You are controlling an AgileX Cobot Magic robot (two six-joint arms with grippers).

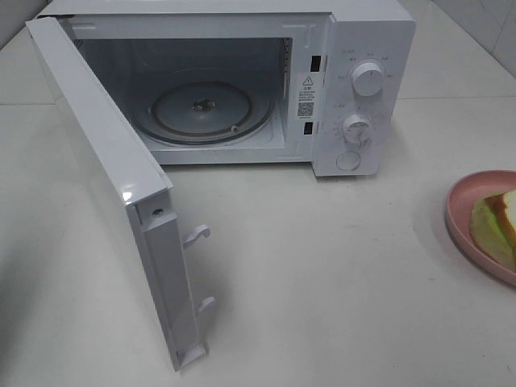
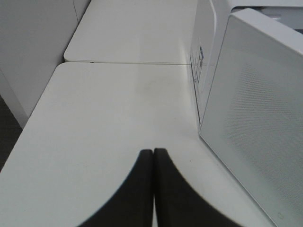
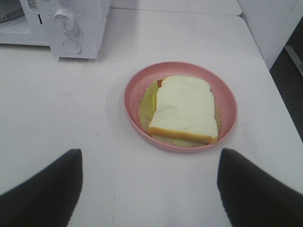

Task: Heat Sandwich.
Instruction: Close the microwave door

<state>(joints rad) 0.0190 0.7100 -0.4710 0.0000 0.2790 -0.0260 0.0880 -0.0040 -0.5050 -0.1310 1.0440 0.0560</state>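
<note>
Cataloguing by view, exterior high first. One microwave, white, door swung fully open toward the left; one glass turntable bare inside; two dials and one round button on the control panel. One pink plate at the right edge of the table, well apart from the oven, cut off by the frame; on it one sandwich, partly visible. No arm or gripper shows in this view.

Left wrist view. One left gripper, fingers pressed together and clenched on nothing, above bare tabletop beside the outer face of the open door. No task item here.

Right wrist view. One right gripper, fingers spread wide and released, holding nothing, poised short of the plate. One sandwich, white bread over a green lettuce layer, lying flat in the plate. Corner of the microwave beyond, with one dial and one button visible.

Step in hand, as judged: oven already opened, sandwich not yet picked up; the fetch-and-load stage is at its start. Next move calls for the right gripper to advance to the plate, most likely taking its near rim, then carry plate and sandwich level across the table onto the turntable, clearing the door frame.
</note>
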